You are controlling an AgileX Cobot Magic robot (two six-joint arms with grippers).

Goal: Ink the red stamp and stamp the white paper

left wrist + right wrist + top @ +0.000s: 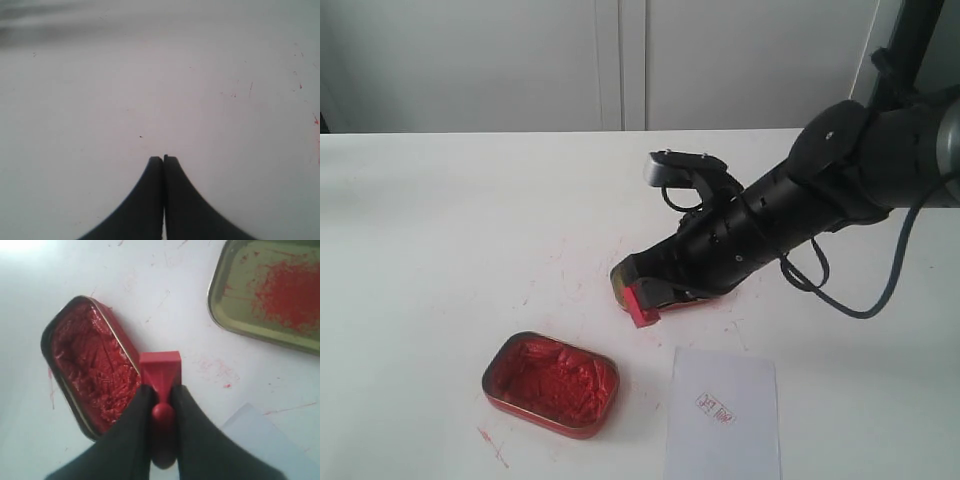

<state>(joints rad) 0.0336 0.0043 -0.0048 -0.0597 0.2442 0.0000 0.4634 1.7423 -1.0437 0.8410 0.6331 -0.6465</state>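
The red stamp point(644, 303) point(160, 371) hangs above the table, its knob pinched between the black fingers of my right gripper point(655, 292) point(162, 396), which is shut on it. It sits between the open tin of lumpy red ink paste point(551, 383) point(92, 369) and the white paper point(723, 415) point(260, 432), which carries a small red imprint point(714, 407). My left gripper point(163, 159) is shut on nothing, over bare white table; it does not show in the exterior view.
The gold lid with a red smear point(272, 292) lies beyond the stamp, mostly hidden under my right arm point(820, 190) in the exterior view. Red ink specks mark the white tabletop point(470, 230). A black cable point(865, 300) loops beside the arm.
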